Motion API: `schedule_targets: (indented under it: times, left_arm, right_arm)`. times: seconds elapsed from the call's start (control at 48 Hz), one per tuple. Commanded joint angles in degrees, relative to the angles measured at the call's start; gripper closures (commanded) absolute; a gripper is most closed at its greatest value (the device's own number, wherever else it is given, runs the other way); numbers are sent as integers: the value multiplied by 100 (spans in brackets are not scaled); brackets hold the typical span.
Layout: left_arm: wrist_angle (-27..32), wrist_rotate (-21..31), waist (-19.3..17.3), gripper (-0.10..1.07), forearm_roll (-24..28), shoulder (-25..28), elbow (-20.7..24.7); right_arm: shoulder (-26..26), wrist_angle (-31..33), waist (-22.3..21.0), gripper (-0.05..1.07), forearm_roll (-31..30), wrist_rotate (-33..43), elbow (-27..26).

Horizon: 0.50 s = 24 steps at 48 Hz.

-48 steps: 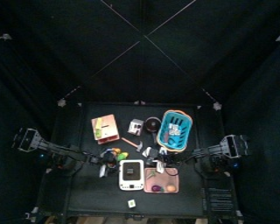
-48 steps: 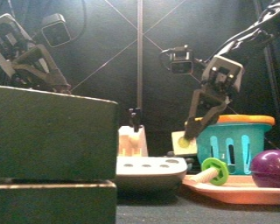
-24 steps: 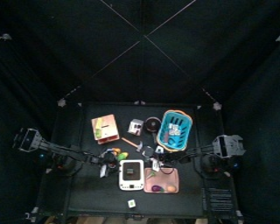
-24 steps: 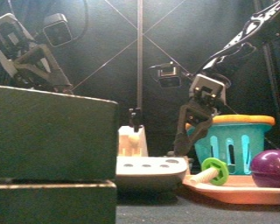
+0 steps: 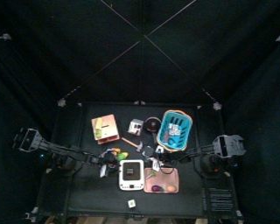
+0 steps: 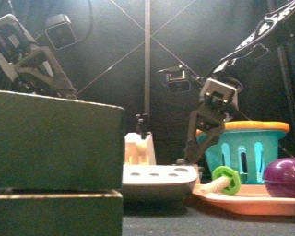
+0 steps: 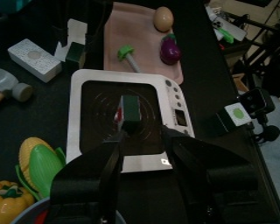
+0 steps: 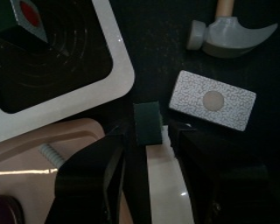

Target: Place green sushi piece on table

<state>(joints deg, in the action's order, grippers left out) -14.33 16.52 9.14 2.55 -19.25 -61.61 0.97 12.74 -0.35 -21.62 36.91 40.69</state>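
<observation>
Green sushi piece (image 8: 146,122) between lowered right tool's open fingers, on table (image 8: 154,52)

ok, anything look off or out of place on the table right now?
Nothing spilled or broken. One oddity: a dark-wrapped red-centred piece sits on the white cooktop, on its burner. The right gripper is open around the green sushi piece.

Glossy pink tray (image 8: 60,171) (plastic, seemingly) on matt table (image 8: 166,44).

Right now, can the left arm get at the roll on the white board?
Probably yes: the left gripper is already open over the white board, right at the roll.
</observation>
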Motion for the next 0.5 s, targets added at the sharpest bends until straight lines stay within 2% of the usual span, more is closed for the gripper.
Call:
schedule_targets:
  times: [0.0, 0.479]
  left_arm:
    - [-26, -9, -9, 20, -9, 0, 123]
    - [-62, -26, 35, 20, 18, 26, 158]
  right_arm:
    - [-202, 0, -18, 25, -9, 9, -123]
    - [-220, 18, 0, 25, -422, 0, -325]
